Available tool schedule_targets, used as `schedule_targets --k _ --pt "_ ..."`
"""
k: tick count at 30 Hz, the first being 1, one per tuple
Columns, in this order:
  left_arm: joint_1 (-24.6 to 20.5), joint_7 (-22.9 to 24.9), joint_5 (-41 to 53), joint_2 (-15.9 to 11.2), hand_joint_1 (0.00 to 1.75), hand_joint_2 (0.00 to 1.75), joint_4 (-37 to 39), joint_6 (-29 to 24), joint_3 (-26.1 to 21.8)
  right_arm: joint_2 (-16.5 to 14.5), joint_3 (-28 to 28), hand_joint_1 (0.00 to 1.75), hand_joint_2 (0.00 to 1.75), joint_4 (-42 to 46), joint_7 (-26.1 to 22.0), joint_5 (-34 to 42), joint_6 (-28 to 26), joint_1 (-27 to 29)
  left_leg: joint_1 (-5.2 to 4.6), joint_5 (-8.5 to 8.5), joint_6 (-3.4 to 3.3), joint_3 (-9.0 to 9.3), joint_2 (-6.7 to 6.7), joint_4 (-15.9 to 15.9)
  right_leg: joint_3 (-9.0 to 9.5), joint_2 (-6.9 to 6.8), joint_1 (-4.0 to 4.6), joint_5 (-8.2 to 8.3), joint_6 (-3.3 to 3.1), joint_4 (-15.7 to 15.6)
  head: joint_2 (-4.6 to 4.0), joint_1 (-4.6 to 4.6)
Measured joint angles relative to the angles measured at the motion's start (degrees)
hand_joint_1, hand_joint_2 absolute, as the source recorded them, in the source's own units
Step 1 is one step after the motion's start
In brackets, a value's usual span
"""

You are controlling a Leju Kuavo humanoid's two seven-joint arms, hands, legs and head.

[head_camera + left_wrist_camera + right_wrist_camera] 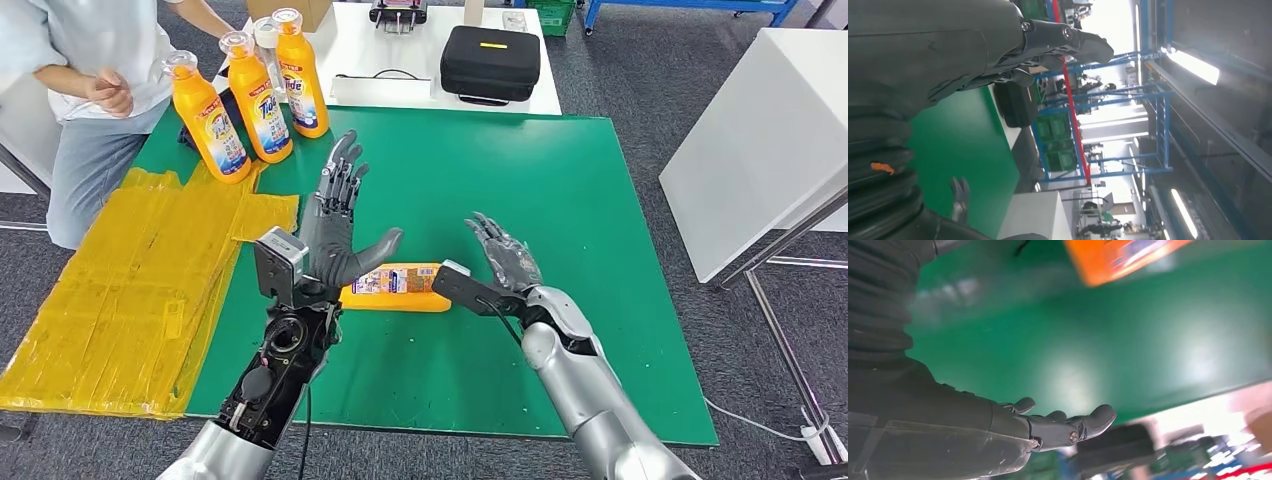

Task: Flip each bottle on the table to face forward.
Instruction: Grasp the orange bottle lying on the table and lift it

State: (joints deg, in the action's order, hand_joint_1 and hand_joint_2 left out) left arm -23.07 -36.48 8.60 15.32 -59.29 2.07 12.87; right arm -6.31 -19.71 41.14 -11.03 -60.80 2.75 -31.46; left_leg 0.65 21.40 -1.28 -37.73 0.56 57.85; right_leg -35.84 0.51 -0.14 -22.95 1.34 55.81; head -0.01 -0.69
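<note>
Nearest, an orange bottle [398, 287] lies on its side on the green mat [560, 200], label up, between the two hands. Left hand [338, 225] is held high above the table, well above the lying bottle, fingers spread and raised, holding nothing. Right hand [505, 255] hovers at the lying bottle's right end, fingers spread, empty. Beyond the lying bottle, three upright orange bottles [252, 95] stand at the mat's far-left corner. Left of them sits a person [90, 90]. Farther back, a black case [490, 62] rests on a white table [350, 40].
</note>
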Motion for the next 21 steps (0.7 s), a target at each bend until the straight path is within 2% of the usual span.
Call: schedule_targets --k 9,16,21 --pt "-1.63 -0.38 -0.8 0.31 0.0 1.75 2.38 0.52 1.15 -2.79 -2.87 0.0 1.75 -8.66 -2.44 0.36 5.14 -6.08 0.02 0.0 0.01 -0.01 -0.04 0.0 -0.02 0.01 0.05 -0.02 -0.01 0.02 0.01 0.01" --pt "-2.86 -0.69 -1.1 0.71 0.0 1.75 4.53 0.67 1.7 -6.57 -7.48 0.0 1.75 -13.04 -3.05 -1.02 9.32 -10.67 0.03 -0.01 0.01 0.0 -0.05 0.0 -0.04 0.02 0.05 -0.01 -0.01 0.03 0.01 -0.01" --pt "-3.73 -0.78 -1.4 1.41 0.0 1.75 5.84 0.72 2.13 -8.26 -10.2 0.0 1.75 -14.58 -4.95 1.6 16.28 -11.69 0.03 -0.01 0.01 0.0 -0.01 0.0 -0.03 0.0 0.04 -0.02 -0.01 0.03 0.01 0.01"
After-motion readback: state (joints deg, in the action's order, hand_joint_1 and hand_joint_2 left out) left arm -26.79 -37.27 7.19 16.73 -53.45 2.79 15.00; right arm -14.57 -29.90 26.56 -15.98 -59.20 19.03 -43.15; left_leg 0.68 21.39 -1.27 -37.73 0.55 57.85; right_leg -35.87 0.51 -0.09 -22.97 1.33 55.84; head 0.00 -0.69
